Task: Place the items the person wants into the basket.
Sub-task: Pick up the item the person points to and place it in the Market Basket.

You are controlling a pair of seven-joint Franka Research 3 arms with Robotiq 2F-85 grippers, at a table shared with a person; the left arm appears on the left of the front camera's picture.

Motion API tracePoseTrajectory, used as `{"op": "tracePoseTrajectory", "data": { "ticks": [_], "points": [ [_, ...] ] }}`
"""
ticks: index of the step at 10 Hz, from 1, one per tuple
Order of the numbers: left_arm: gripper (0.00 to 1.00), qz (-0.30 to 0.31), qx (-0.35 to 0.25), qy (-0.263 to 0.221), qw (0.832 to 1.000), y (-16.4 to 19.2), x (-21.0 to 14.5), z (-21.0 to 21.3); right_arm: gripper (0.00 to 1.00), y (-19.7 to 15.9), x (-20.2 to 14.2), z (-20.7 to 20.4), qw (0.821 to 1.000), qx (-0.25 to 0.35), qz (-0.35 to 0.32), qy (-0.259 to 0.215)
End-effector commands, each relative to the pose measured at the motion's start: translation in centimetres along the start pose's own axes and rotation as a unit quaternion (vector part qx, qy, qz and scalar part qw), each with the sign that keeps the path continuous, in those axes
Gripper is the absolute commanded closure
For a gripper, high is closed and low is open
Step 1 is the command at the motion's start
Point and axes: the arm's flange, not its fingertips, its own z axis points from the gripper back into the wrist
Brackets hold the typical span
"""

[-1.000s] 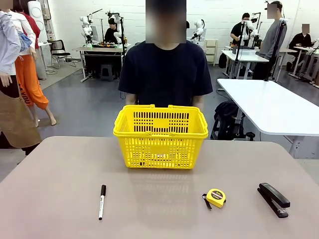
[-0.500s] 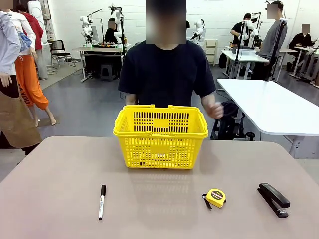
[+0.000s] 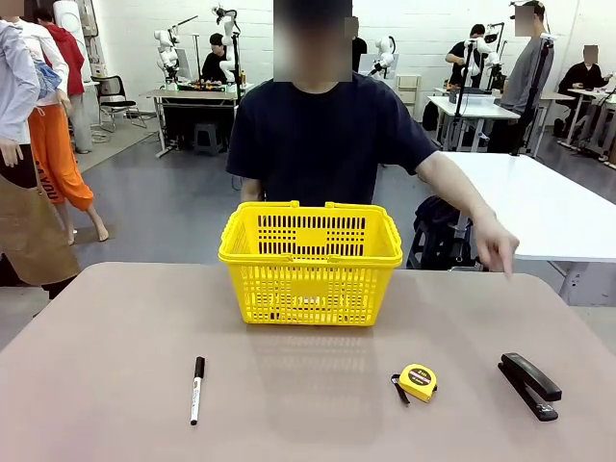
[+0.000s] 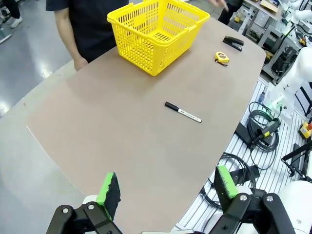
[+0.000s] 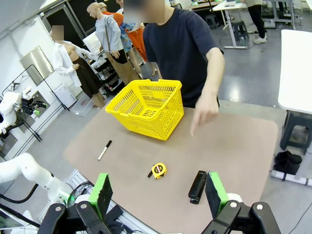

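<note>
One basket (image 3: 310, 289), one marker (image 3: 196, 389), one tape measure (image 3: 418, 382), one stapler (image 3: 528, 385)

from my console i note: white walls (image 3: 125, 38), glossy grey floor (image 3: 173, 207) catching overhead light. a long white table (image 3: 539, 207) at picture right, a smaller white desk (image 3: 472, 108) behind it. far workbench (image 3: 192, 94), black chair (image 3: 114, 94) beside it.

Marker (image 3: 196, 389) print: too small for me to read.
Tape measure (image 3: 418, 381) label: blurred, unreadable.
Stapler (image 3: 528, 385): no lettering I can make out.
</note>
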Motion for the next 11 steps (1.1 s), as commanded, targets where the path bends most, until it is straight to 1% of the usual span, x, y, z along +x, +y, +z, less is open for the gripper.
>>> {"op": "tracePoseTrajectory", "data": {
  "ticks": [1,5,6,7,8,9,10,11],
  "points": [
    [0.0,-0.011,-0.003,-0.007,1.0,0.1,-0.1,0.1,0.0,0.1,-0.1,-0.2,1.0,0.011,0.005,-0.005],
    [0.0,-0.011,-0.003,-0.007,1.0,0.1,-0.1,0.1,0.0,0.1,-0.1,-0.2,1.0,0.011,0.005,-0.005],
    [0.0,-0.011,-0.003,-0.007,1.0,0.1,-0.1,0.1,0.0,0.0,0.0,0.0,1.0,0.0,0.0,0.0],
    [0.0,-0.011,-0.003,-0.007,1.0,0.1,-0.1,0.1,0.0,0.1,0.2,-3.6,0.988,-0.076,-0.032,0.13],
    [0.0,-0.011,-0.003,-0.007,1.0,0.1,-0.1,0.1,0.0,0.1,0.2,-7.1,0.969,-0.134,-0.038,0.203],
    [0.0,-0.011,-0.003,-0.007,1.0,0.1,-0.1,0.1,0.0,0.4,0.3,-11.2,0.953,-0.162,-0.039,0.255],
    [0.0,-0.011,-0.003,-0.007,1.0,0.1,-0.1,0.1,0.0,0.3,0.2,-15.7,0.932,-0.191,-0.044,0.306],
    [0.0,-0.011,-0.003,-0.007,1.0,0.1,-0.1,0.1,0.0,-0.5,-0.7,-19.1,0.912,-0.209,-0.053,0.35]
  ]
}}
